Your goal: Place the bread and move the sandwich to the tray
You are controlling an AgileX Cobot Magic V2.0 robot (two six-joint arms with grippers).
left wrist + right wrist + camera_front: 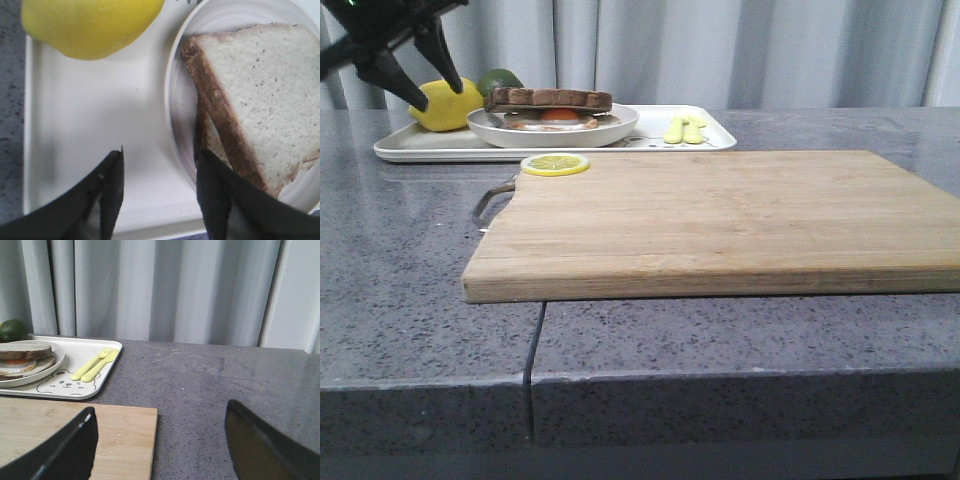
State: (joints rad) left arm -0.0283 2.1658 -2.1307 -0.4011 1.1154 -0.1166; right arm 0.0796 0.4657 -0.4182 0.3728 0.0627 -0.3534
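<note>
Task looks essentially complete: bread (pixel 260 100) tops the sandwich (pixel 551 110) on its plate (pixel 490 127), plate on the far-left tray (pixel 715 140); left gripper (pixel 420 75) hangs open above, empty; right gripper (pixel 160 440) open, idle.

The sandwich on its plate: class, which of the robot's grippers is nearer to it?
Left. The left gripper hovers open just beside the sandwich; the right gripper hangs farther off, over the cutting board's edge.
</note>
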